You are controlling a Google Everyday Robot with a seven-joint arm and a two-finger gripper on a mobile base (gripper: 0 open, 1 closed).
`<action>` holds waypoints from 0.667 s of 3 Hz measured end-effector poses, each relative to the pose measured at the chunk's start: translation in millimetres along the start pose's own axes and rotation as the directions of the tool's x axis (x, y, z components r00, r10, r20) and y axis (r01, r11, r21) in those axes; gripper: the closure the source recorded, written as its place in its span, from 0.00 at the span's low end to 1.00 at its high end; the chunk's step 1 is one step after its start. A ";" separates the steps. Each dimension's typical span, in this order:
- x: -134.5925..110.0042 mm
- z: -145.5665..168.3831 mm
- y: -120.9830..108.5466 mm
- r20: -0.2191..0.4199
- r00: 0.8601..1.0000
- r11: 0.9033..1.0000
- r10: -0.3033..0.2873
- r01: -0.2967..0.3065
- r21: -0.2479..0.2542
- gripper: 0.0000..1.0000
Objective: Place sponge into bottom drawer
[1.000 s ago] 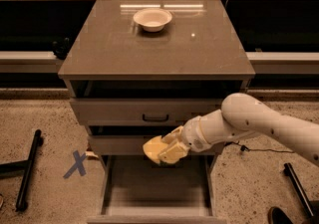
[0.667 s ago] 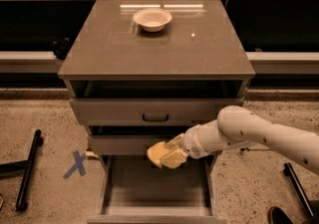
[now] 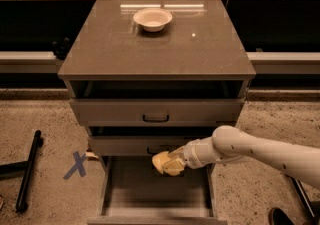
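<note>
End effector is gripping the sponge above the open bottom drawer.

From the left: the sponge's free end is pointing left and slightly down, and its long axis is running roughly side to side along the drawer's width. The end effector is closed on its right end, and the arm is reaching in from the right. The sponge is hanging over the rear of the drawer floor, just below the middle drawer front. To do this well, I judge it should be lowering straight down, clear of that front, and opening only once low, so the soft block is landing flat inside.
</note>
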State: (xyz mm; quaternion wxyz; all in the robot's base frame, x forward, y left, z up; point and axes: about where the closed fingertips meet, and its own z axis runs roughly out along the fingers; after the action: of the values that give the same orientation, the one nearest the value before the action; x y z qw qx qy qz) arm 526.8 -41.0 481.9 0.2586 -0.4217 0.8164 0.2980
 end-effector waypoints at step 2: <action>22.7 18.1 -5.0 -0.018 0.997 0.997 0.078 -0.078 0.001 1.00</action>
State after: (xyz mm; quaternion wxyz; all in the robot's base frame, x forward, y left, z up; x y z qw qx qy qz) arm 522.6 -42.7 452.8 0.2392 -0.3921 0.8346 0.3041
